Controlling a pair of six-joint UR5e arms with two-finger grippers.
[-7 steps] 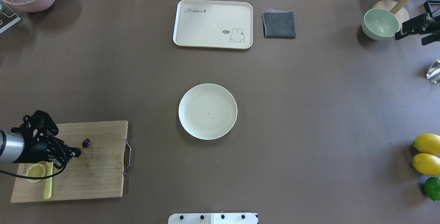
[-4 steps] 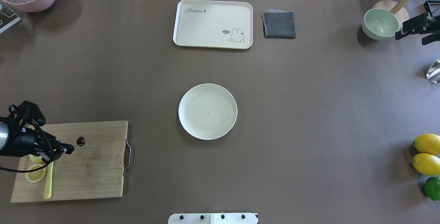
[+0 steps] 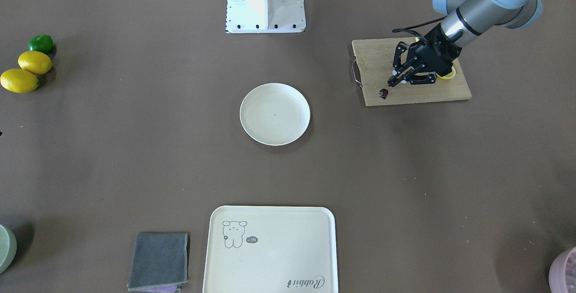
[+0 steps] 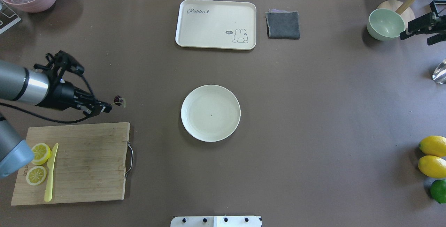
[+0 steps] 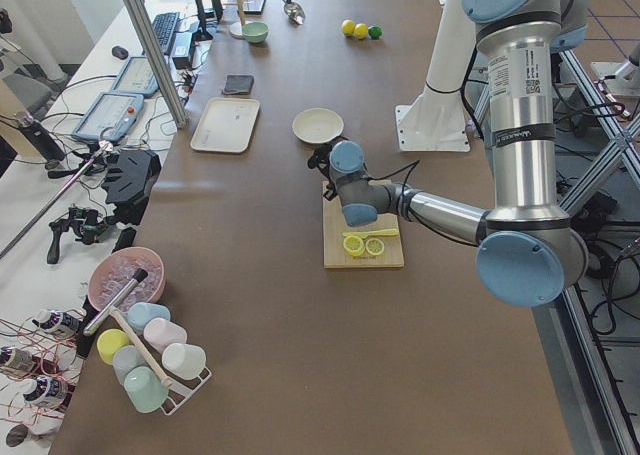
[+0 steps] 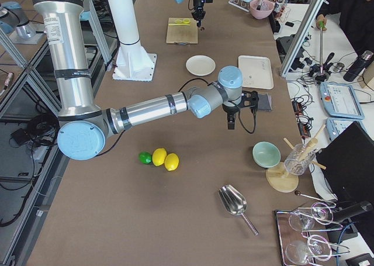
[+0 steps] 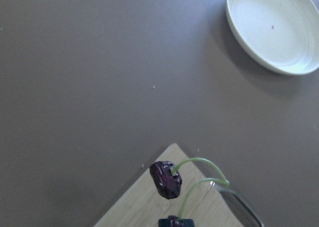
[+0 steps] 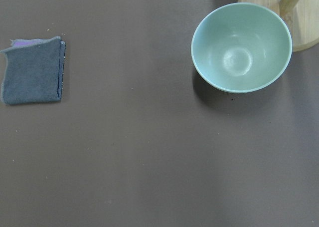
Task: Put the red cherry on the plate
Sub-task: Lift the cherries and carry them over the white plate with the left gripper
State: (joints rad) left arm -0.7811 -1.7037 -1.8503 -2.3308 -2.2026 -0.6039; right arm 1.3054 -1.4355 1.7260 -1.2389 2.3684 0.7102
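The red cherry (image 4: 117, 98) is tiny and dark maroon, with a thin curved green stem. It hangs in the air from my left gripper (image 4: 106, 108), which is shut on a second cherry joined to it by the stem. The left wrist view shows the red cherry (image 7: 166, 179) dangling over the corner of the wooden cutting board (image 7: 164, 207). From the front, the left gripper (image 3: 391, 83) hovers above the board with the red cherry (image 3: 383, 93) below its tips. The round cream plate (image 4: 210, 113) lies bare at mid-table, right of the cherry. My right gripper (image 4: 406, 35) hangs near the far right; its jaws are wide open.
The cutting board (image 4: 87, 160) holds two lemon slices (image 4: 40, 153) and a yellow knife (image 4: 48, 181). A rabbit tray (image 4: 216, 24), a grey cloth (image 4: 282, 24) and a green bowl (image 4: 386, 24) sit at the far side. Lemons (image 4: 433, 145) and a lime (image 4: 439, 190) lie at the right edge.
My left gripper has lifted off the cutting board with the cherry and swung toward the far side and a little right, nearer the plate. The right arm has not moved.
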